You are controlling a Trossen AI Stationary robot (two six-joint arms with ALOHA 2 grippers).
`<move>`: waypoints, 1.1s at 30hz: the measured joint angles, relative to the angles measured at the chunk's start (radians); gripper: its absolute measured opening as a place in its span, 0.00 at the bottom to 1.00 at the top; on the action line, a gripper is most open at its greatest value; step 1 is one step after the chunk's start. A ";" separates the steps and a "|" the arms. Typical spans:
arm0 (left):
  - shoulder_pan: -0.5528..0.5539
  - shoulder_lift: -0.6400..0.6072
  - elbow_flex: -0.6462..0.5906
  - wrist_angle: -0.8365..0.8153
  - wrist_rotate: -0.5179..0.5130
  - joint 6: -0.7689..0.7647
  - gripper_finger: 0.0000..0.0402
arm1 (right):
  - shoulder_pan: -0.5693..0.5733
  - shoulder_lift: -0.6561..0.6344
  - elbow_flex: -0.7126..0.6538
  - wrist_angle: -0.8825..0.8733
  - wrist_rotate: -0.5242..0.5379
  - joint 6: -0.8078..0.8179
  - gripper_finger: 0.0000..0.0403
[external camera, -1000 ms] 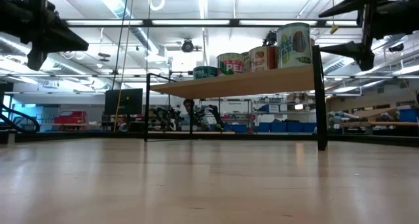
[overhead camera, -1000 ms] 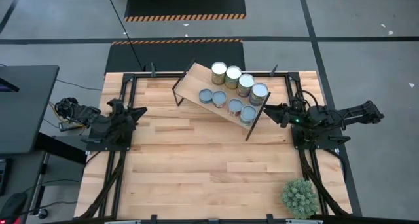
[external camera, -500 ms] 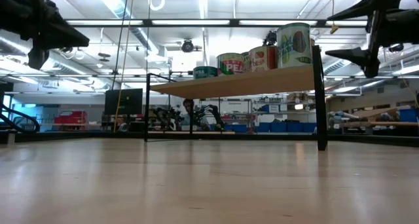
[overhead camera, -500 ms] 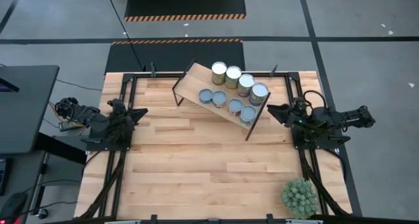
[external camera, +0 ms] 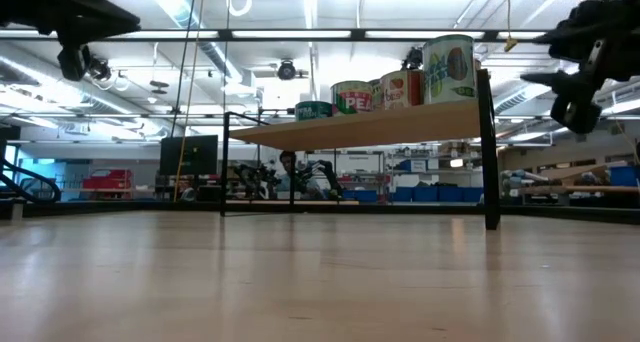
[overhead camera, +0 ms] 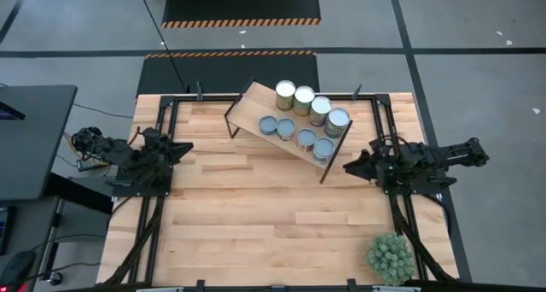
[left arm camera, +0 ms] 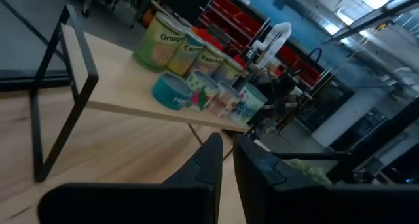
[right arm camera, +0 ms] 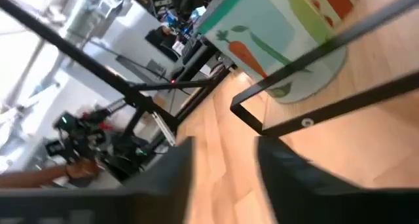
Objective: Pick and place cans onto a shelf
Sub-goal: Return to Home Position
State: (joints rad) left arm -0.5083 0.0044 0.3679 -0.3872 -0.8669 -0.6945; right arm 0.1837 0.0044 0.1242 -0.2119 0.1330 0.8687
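Cans (overhead camera: 304,114) stand in two rows on the shelf (overhead camera: 256,109), upper centre of the high view. Right claw (overhead camera: 351,165) hangs empty, slightly parted, beside it; left claw (overhead camera: 181,145) nearly closed, empty, over the desk (overhead camera: 256,215).

Evenly and brightly lit from overhead strip lights (external camera: 180,12), glaring white across the low view's ceiling and turning both arms there into dark silhouettes. Soft, faint shadows only on the table (overhead camera: 256,207) beneath the shelf (overhead camera: 256,111). Only the near fingers and far background blurred in the right wrist view, milder softness in the left wrist view's background.
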 joint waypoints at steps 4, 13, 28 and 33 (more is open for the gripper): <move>0.000 0.000 0.000 0.045 0.018 0.038 0.11 | 0.000 0.000 0.000 0.001 0.003 -0.139 0.09; 0.001 0.025 0.000 0.392 0.026 0.730 0.11 | 0.000 0.000 0.000 0.012 0.081 -0.304 0.01; 0.001 0.098 -0.273 0.754 0.225 0.819 0.11 | 0.000 0.014 -0.005 -0.028 0.166 -0.417 0.01; 0.001 0.079 -0.348 0.850 0.224 0.784 0.11 | 0.000 0.014 -0.005 0.025 0.190 -0.475 0.01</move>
State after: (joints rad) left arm -0.5070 0.0832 0.0203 0.4627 -0.6426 0.0895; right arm 0.1837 0.0185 0.1196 -0.1874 0.3234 0.3939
